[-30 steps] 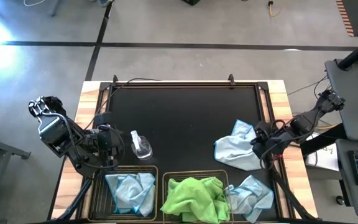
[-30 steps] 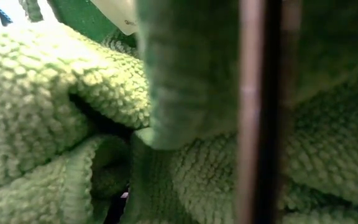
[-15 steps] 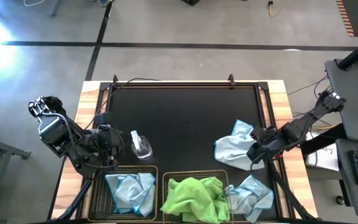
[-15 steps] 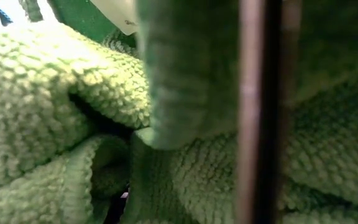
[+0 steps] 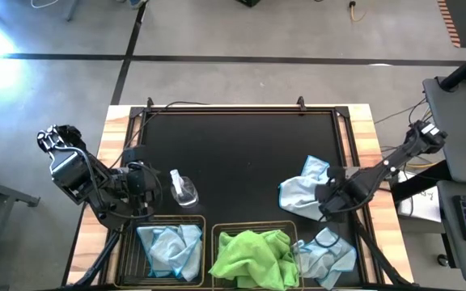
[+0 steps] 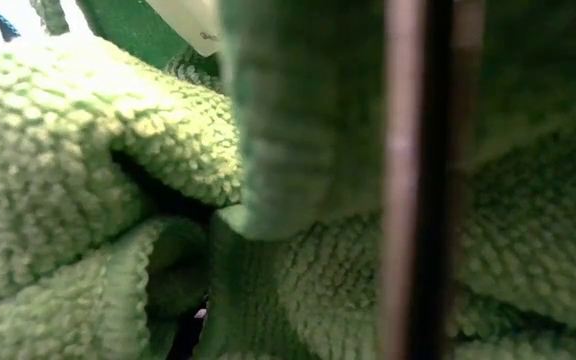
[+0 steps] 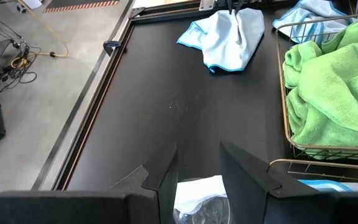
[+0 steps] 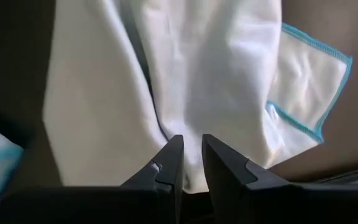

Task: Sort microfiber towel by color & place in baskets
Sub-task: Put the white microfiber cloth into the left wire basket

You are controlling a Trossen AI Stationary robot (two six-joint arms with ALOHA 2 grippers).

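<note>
Two light blue towels are left outside the baskets, and we judge the sorting a good half done. Our right gripper [image 8: 189,163] is over the near right edge of the loose light blue towel [image 5: 302,194] on the right side of the black table [image 5: 241,153]. Its fingers stand a narrow slot apart with the cloth just beyond the tips; we see no fold pinched between them, so it grasps nothing yet. Nearer, at the right near corner, a second light blue towel [image 5: 328,252] lies just beside the right basket [image 5: 292,229]. That basket holds a heap of lime green towels [image 5: 253,257]. The left basket [image 5: 128,250] holds a light blue towel [image 5: 171,246]. Our left gripper [image 7: 199,165] waits at the left side of the table, fingers parted and empty, just above the small clear spray bottle [image 5: 183,189]. By our reckoning, both loose blue cloths belong in the left basket.
</note>
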